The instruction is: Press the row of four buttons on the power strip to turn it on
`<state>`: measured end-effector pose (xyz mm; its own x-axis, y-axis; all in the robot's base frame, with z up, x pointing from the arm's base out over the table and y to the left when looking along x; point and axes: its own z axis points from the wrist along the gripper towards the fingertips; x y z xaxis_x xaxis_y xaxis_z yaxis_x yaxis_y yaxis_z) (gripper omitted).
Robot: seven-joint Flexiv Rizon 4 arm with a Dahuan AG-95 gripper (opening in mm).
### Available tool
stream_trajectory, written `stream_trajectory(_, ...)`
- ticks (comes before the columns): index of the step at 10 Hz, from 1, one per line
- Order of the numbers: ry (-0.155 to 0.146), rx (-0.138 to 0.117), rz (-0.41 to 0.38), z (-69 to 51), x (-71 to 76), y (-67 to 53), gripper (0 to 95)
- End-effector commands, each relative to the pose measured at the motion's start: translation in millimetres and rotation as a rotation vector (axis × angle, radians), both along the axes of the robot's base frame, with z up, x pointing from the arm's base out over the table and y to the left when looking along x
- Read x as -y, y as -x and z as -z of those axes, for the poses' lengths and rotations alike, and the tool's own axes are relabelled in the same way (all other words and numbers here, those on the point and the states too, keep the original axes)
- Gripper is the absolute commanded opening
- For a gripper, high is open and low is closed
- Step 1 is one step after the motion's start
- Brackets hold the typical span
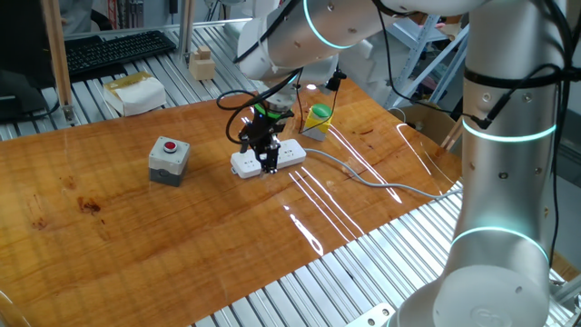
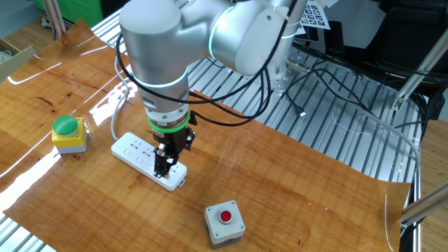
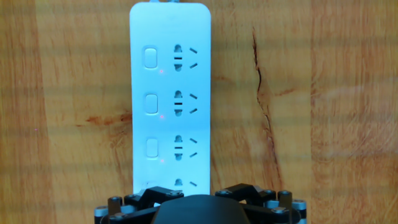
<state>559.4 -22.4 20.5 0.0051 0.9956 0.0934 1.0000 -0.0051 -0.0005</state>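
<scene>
The white power strip lies on the wooden table, and its grey-white cable trails off to the right. My gripper points straight down over the strip's end farthest from the cable, with its fingers spread apart and nothing between them. In the other fixed view the gripper hangs low over the power strip, and its lower fingertip is at or just above the top face. The row of four buttons runs down the strip's left side. The nearest button is mostly hidden behind my dark gripper housing.
A grey box with a red button sits left of the strip. A yellow box with a green button stands just behind it. A cardboard box, a small wooden block and a keyboard lie beyond the table's far edge.
</scene>
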Motion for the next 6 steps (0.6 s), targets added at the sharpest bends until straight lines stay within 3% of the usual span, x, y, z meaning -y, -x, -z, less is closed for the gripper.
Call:
stream_trajectory(1, 0.002, 0.0, -0.005, -0.5, 0.2, 2.1, 95.0)
stream_trajectory(6, 0.003, 0.001, -0.004, 0.2, 0.2, 3.4, 95.0)
